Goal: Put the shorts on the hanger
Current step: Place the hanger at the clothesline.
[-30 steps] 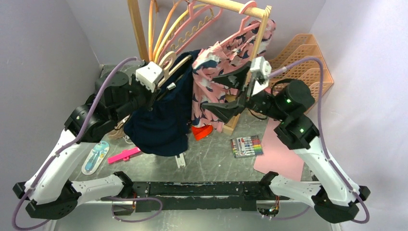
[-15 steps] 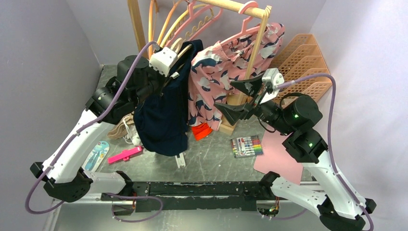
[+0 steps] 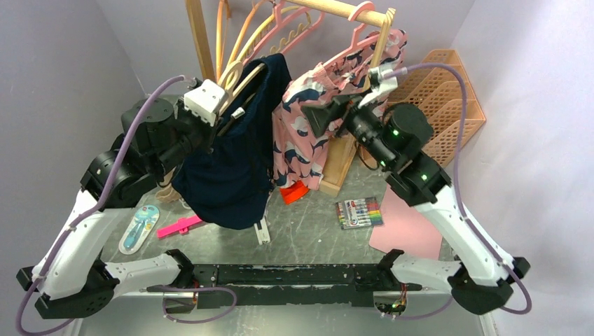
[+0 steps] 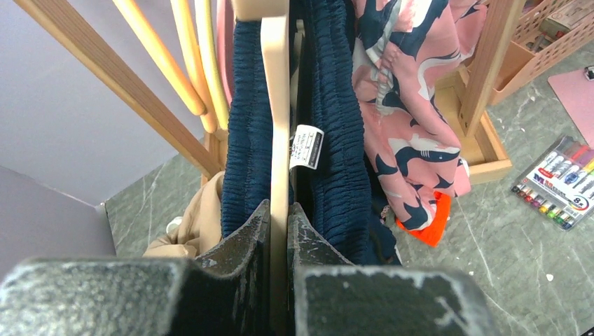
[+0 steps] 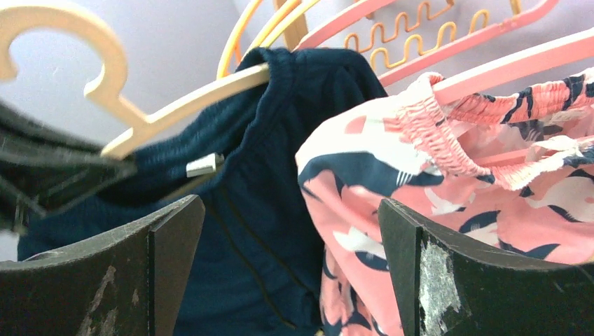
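I get even, soft light with only faint shadows. My right gripper [image 5: 291, 210] looks slightly soft near its lens; ahead of it, detail is sharp.

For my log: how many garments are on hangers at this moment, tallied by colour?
Navy blue shorts, on the cream hanger gripped by the left hand: 1
Pink printed shorts, on a pink hanger: 1
Total: 2
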Robot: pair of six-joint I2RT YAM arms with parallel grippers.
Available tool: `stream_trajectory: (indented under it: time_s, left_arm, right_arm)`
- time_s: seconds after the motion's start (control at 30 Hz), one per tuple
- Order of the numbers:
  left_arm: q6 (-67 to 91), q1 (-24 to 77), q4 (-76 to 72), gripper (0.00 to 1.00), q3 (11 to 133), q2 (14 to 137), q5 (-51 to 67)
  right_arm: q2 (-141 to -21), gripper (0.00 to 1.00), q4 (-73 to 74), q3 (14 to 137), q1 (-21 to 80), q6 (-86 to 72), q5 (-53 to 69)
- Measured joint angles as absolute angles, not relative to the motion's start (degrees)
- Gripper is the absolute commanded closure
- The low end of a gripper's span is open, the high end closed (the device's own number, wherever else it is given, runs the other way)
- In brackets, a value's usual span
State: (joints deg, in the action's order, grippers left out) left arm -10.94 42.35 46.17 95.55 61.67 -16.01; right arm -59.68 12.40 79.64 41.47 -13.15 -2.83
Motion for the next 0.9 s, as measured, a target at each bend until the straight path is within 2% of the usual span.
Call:
stream_trajectory:
  time_s: [0.2, 0.33, 0.7, 0.9]
  left_arm:
    - [-13.13, 42.35, 44.77, 0.93, 95.81, 64.71, -15.64]
    - [-15.09, 42.35, 43.72, 0.93, 97.25, 68.79, -17.26]
    - [-17.37, 42.15, 37.45, 0.93, 104.75, 79.18, -16.45]
    - [-14.96, 39.48, 36.29, 0.93, 113.60, 87.74, -10.07]
  right_arm:
    - [-68.95, 0.00, 14.04, 86.78, 41.47, -21.85, -10.11]
    - [-70.15, 0.00, 15.38, 86.30, 41.47, -25.21, -13.96]
    - [-61.41, 0.00, 18.48, 80.77, 41.47, -24.45, -18.44]
    - [-55.07, 0.00, 18.39, 77.36, 41.47, -22.65, -18.85]
